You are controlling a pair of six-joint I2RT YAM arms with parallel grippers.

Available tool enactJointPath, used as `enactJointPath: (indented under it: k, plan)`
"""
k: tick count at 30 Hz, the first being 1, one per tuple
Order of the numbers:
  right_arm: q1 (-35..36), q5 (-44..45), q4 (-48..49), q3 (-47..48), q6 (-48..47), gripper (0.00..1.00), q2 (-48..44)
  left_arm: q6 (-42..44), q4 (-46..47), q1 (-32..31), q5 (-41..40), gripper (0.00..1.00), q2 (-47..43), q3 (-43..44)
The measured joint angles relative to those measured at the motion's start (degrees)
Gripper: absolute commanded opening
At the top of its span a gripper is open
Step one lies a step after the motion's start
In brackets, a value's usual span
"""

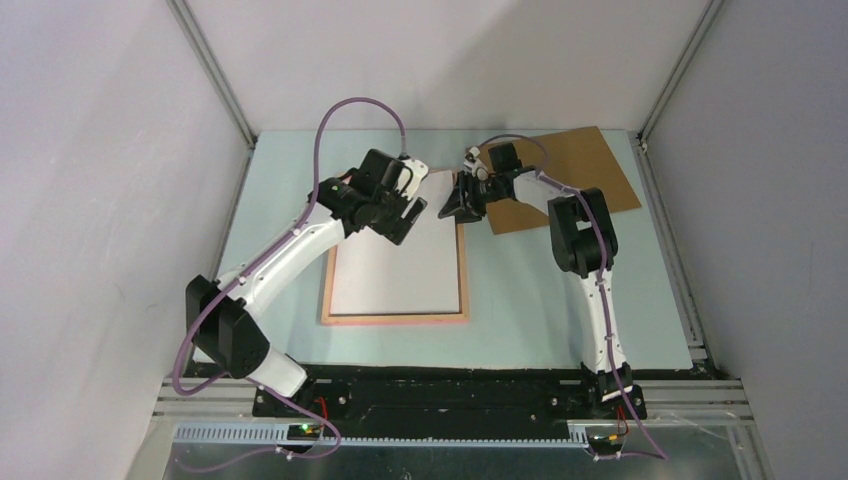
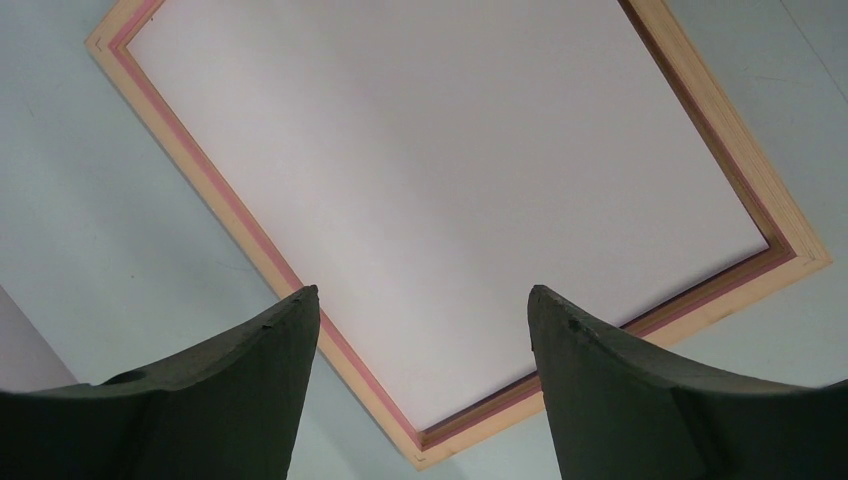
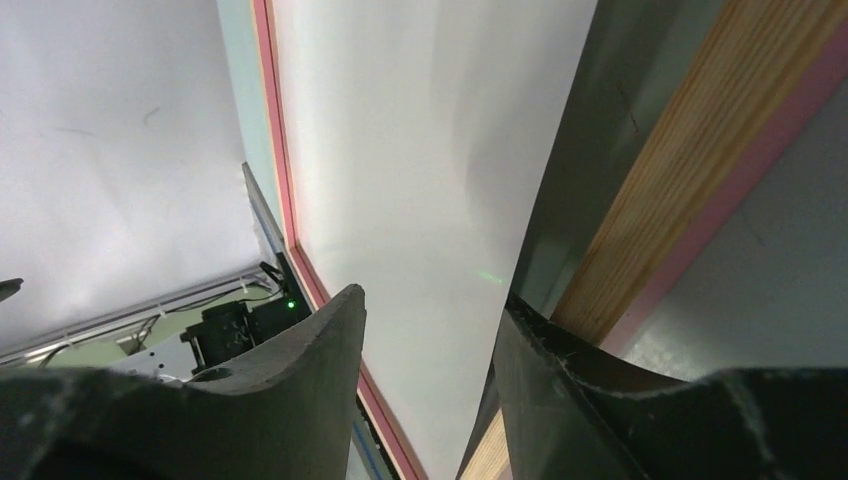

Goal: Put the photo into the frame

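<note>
The salmon-railed frame lies flat in the middle of the table. Inside its rails lies the photo, white back up, its picture side hidden. My left gripper hovers open over the frame's far left part; in the left wrist view the photo and a frame corner show between its fingers, which hold nothing. My right gripper is at the frame's far right corner with its jaws apart. In the right wrist view one of its fingers is close beside the wooden rail and the white photo fills the gap.
A plain brown backing board lies flat at the back right, behind my right arm. Grey walls with metal rails close in the table on the left, back and right. The pale green tabletop shows all round the frame.
</note>
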Motion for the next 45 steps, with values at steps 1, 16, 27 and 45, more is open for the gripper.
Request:
enactJointPath:
  k: [1,16,27,45]
  plan:
    - [0.0,0.5,-0.4,-0.2,-0.4,0.55,-0.5,0.0,0.0,0.0,0.0,0.81,-0.1,0.0]
    - [-0.8,6.8,-5.3,-0.6,-6.8,0.64,-4.6,0.0,0.1,0.0,-0.4,0.88,-0.9,-0.8]
    - [-1.7,18.6,-7.5,-8.2,-18.8,0.84,-18.3,0.0,1.2,0.5,-3.8,0.97,-2.4,-1.7]
    - [-1.6,32.6,-10.0,-22.1,-32.8,0.87,-30.1,0.0,3.1,11.6,-3.8,1.00,-0.4,-5.9]
